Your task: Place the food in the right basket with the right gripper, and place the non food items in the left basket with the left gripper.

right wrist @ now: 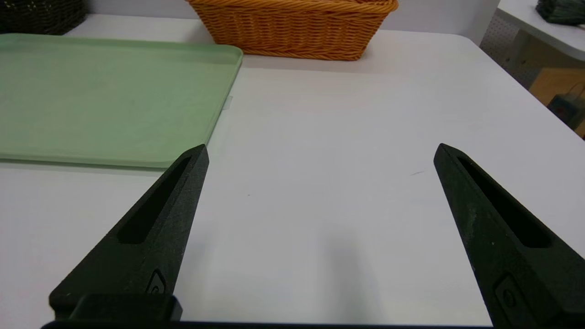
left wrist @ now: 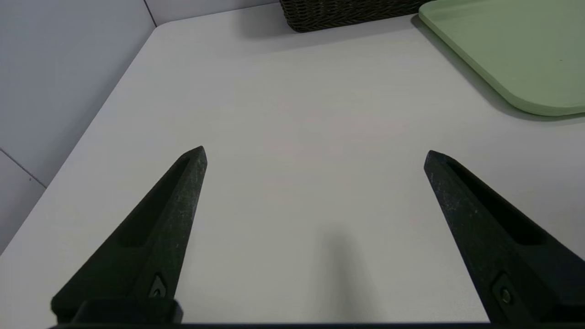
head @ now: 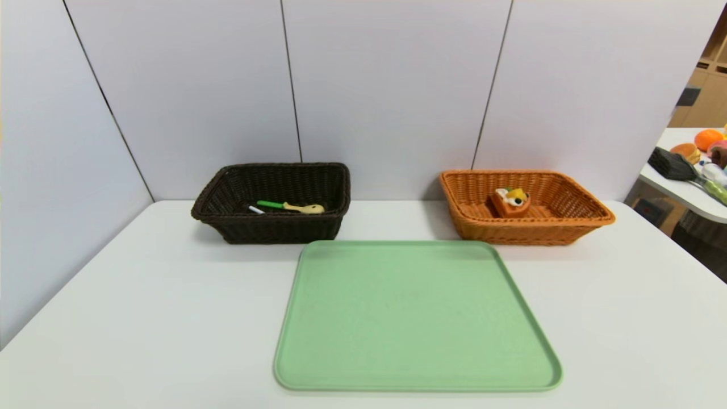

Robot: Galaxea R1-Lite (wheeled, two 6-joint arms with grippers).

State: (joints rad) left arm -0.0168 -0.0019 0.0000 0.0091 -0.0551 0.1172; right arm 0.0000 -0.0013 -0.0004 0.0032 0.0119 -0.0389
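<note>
Waffle wedge (head: pixel 512 203) inside orange wicker basket (head: pixel 534 222); slotted spoon (head: pixel 306 209) and pen (head: pixel 257 210) inside dark one (head: pixel 278 218). Our left claw (left wrist: pixel 315 148) and right claw (right wrist: pixel 323 144) spread, empty, above tabletop (head: pixel 170 318). Reaching back in, we could snag a rim, tipping a basket.

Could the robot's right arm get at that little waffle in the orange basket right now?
Probably yes: the right gripper is open and holding nothing over the table, the orange basket has no lid, and the waffle sits inside, uncovered. The basket's walls might leave less room for the fingers.
</note>
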